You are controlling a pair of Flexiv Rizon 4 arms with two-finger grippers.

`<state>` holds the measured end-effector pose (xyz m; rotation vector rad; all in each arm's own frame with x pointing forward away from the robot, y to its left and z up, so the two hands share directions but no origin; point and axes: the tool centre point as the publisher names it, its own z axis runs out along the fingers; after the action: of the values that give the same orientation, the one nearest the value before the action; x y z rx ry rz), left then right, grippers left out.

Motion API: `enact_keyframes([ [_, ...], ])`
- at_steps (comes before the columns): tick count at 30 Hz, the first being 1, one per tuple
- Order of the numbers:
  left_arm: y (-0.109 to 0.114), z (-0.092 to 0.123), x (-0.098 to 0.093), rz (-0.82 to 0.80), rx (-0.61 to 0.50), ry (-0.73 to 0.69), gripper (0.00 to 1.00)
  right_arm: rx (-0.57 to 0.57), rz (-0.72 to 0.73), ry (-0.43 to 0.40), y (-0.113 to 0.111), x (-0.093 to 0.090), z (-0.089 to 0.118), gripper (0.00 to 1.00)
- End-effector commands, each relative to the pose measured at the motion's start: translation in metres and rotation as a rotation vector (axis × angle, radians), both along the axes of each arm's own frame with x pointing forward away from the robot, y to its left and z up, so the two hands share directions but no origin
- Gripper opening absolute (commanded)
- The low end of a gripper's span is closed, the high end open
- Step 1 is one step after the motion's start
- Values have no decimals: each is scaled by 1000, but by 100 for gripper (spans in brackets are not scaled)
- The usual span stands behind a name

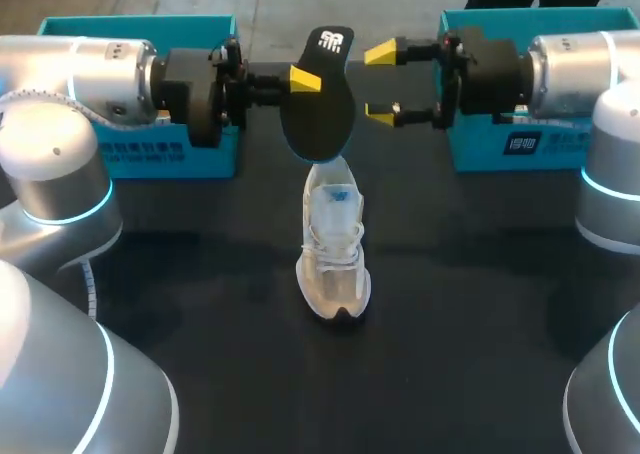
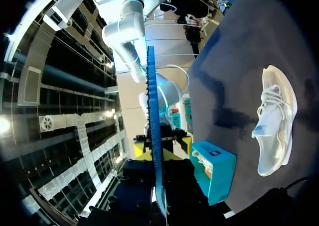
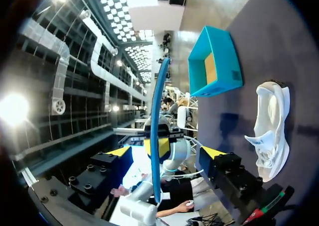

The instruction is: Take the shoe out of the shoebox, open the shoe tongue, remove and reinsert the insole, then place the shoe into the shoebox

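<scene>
Head view: left gripper (image 1: pixel 306 81) gripped the insole (image 1: pixel 320 114) and held it upright in the air. Right gripper (image 1: pixel 381 84) was spread wide just short of the insole's far face, touching nothing. Shoe (image 1: pixel 335 254) sat sole-down on the table (image 1: pixel 480 274), below the left gripper. Probably best: tip the insole toe-first, align with the opening, steady the shoe with the right gripper, lower slowly.

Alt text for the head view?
Left arm holds a black insole in its jaws above a white shoe on the dark table; right arm has its jaws open, facing the insole. Two teal shoeboxes sit behind the arms.
</scene>
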<state>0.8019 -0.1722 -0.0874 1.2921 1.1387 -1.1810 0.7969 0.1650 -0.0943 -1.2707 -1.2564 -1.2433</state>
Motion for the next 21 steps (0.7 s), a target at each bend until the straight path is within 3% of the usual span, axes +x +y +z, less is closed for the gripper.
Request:
enact_keyframes([
  [1,8,0,-3,11,8,-1,0,-2,12,-47,-27,-20,7,100],
  [8,9,-2,-2,-10,20,23,0,-9,16,-28,-45,-27,4,100],
  [21,9,-2,-2,-10,20,23,0,-9,16,-28,-45,-27,4,100],
])
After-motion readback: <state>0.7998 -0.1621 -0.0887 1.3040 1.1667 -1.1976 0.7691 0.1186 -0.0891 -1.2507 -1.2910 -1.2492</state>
